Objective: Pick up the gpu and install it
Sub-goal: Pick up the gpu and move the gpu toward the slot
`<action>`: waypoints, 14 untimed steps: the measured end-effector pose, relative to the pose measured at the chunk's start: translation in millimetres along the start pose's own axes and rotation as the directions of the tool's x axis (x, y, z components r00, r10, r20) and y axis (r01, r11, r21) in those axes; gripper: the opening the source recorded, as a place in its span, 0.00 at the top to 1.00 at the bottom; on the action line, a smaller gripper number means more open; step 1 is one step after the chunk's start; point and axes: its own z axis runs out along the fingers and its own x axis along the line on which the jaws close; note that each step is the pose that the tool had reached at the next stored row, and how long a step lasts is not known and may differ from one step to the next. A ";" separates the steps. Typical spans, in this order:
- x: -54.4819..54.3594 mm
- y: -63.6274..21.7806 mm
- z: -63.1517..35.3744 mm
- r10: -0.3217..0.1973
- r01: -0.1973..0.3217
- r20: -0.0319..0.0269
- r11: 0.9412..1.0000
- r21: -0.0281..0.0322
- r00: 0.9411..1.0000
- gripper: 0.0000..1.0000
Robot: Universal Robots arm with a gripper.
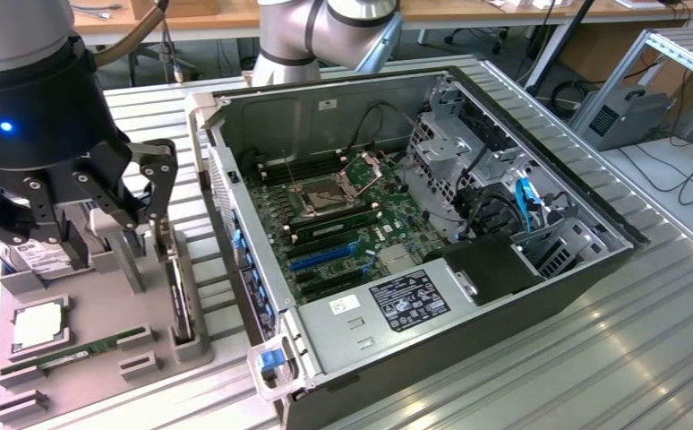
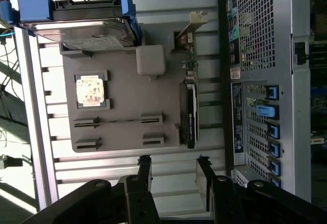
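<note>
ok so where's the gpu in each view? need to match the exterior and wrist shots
Exterior view: the gpu stands on edge in the gray tray, on the tray's side nearest the computer case, at the exterior view's left.
Wrist view: the gpu is the dark card on edge between the tray and the case.
Shared landmark: the square CPU chip lying flat in the tray.

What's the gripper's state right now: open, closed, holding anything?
Gripper: open, holding nothing; the gpu sits untouched in its holder.
</note>
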 end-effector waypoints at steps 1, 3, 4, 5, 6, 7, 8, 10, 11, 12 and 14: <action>-0.6 0.1 0.1 0.000 0.000 0.000 1.000 0.000 1.000 0.52; -1.5 0.1 0.2 0.000 0.000 0.000 1.000 0.000 1.000 0.52; -2.1 0.2 0.3 0.000 0.000 0.000 1.000 0.000 1.000 0.52; -2.5 0.2 0.3 0.000 0.000 0.000 1.000 0.000 1.000 0.52; -3.0 0.2 0.3 0.000 0.000 0.000 1.000 0.000 1.000 0.52; -3.4 0.3 0.4 0.000 0.000 0.000 1.000 0.000 1.000 0.52; -4.4 0.3 0.5 0.000 0.000 0.000 1.000 0.000 1.000 0.52; -5.5 0.4 0.6 0.000 0.000 0.000 1.000 0.000 1.000 0.52; -5.9 0.5 0.7 0.000 0.000 0.000 1.000 0.000 1.000 0.52; -6.4 0.5 0.7 0.000 0.000 0.000 1.000 0.000 1.000 0.52; -7.2 0.6 0.8 0.000 0.000 0.000 1.000 0.000 1.000 0.52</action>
